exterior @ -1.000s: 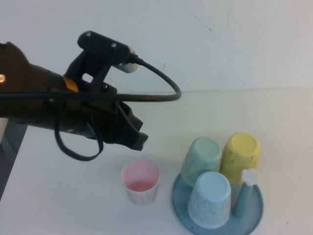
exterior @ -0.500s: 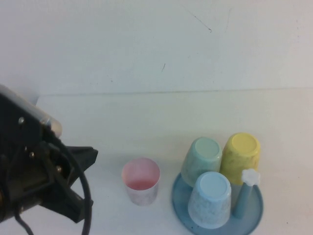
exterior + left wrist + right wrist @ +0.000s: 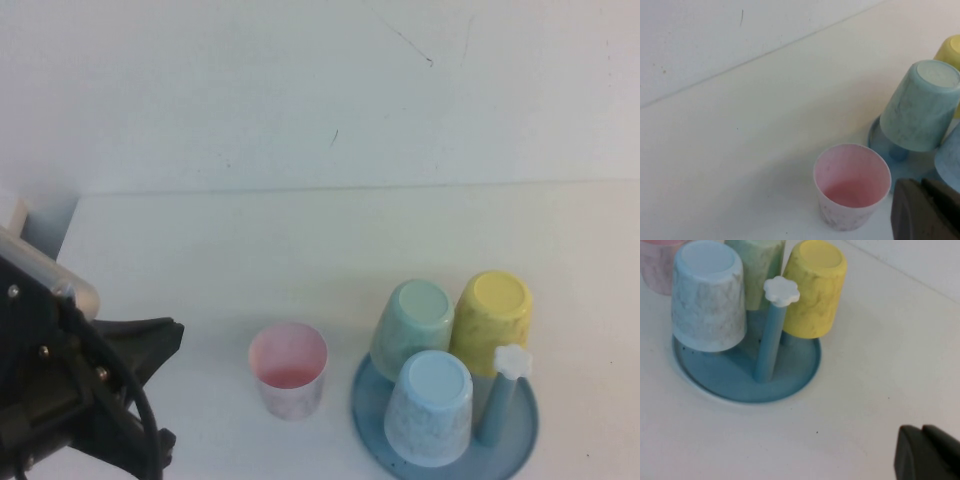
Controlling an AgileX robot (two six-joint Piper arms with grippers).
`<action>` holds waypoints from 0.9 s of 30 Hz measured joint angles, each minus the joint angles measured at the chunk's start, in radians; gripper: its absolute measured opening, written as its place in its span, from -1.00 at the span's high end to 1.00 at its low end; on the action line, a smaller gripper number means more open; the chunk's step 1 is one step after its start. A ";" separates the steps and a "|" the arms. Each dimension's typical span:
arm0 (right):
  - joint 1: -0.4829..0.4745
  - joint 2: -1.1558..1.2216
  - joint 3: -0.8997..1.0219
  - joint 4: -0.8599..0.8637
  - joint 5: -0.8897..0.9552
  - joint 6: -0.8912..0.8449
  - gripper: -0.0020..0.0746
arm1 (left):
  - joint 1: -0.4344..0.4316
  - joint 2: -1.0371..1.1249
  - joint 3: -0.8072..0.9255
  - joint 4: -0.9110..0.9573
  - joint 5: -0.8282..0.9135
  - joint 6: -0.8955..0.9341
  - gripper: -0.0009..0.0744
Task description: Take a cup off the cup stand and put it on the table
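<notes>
A mint green plastic cup (image 3: pixel 412 329), a yellow plastic cup (image 3: pixel 491 318) and a light blue speckled plastic cup (image 3: pixel 430 406) stand upside down, close together.

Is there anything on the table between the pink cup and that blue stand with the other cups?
Nothing: the high view shows only a bare strip of white table between the pink cup and the cup stand.

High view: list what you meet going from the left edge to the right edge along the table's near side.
Left gripper, pulled back at the left edge → pink cup, upright on the table → cup stand, with the light blue cup and then a bare white-capped peg. The right gripper shows only in its wrist view.
</notes>
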 joint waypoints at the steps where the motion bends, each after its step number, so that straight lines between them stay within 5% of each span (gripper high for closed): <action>1: 0.000 0.000 0.000 0.000 0.000 0.000 0.95 | 0.000 0.000 0.000 0.000 0.005 0.000 0.98; 13: 0.000 0.000 0.000 0.004 0.001 0.000 0.95 | 0.017 -0.072 0.002 0.003 0.082 0.026 0.98; 19: 0.000 0.000 0.000 0.006 0.001 0.000 0.95 | 0.134 -0.258 0.022 0.014 0.054 0.061 0.98; 27: 0.000 0.000 0.000 0.007 0.001 0.000 0.95 | 0.285 -0.513 0.262 -0.011 -0.082 0.062 0.98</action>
